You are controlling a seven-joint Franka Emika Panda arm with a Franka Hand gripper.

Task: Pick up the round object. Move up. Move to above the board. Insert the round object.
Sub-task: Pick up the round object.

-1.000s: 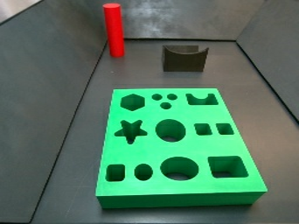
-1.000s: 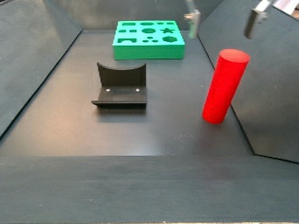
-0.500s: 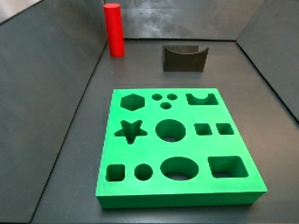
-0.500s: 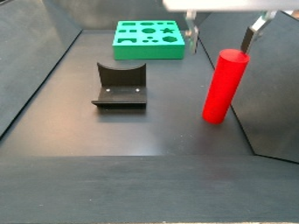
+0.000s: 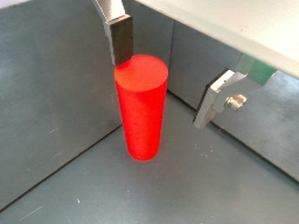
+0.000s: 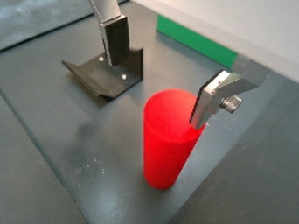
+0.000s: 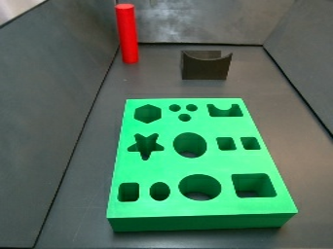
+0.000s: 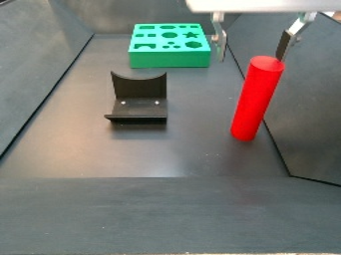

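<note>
The round object is a tall bright red cylinder peg [image 8: 256,98] standing upright on the dark floor near a wall, also seen in a side view [image 7: 127,32]. My gripper [image 8: 253,42] hangs just above its top, open and empty. In both wrist views the peg [image 5: 140,109] [image 6: 167,144] stands below the gripper [image 5: 170,68] [image 6: 163,72], with one finger on each side and neither touching it. The green board [image 7: 196,199] with cut-out holes lies flat on the floor, away from the peg, and shows at the far end in a side view [image 8: 170,50].
A dark fixture with a curved notch [image 8: 138,98] stands on the floor between the peg and the board, also seen in a side view [image 7: 204,64] and a wrist view [image 6: 103,74]. Grey walls enclose the floor; one wall runs close beside the peg.
My gripper has come down a little over the peg since a second ago, with more of its body now in view. The peg, board and fixture have not moved.
</note>
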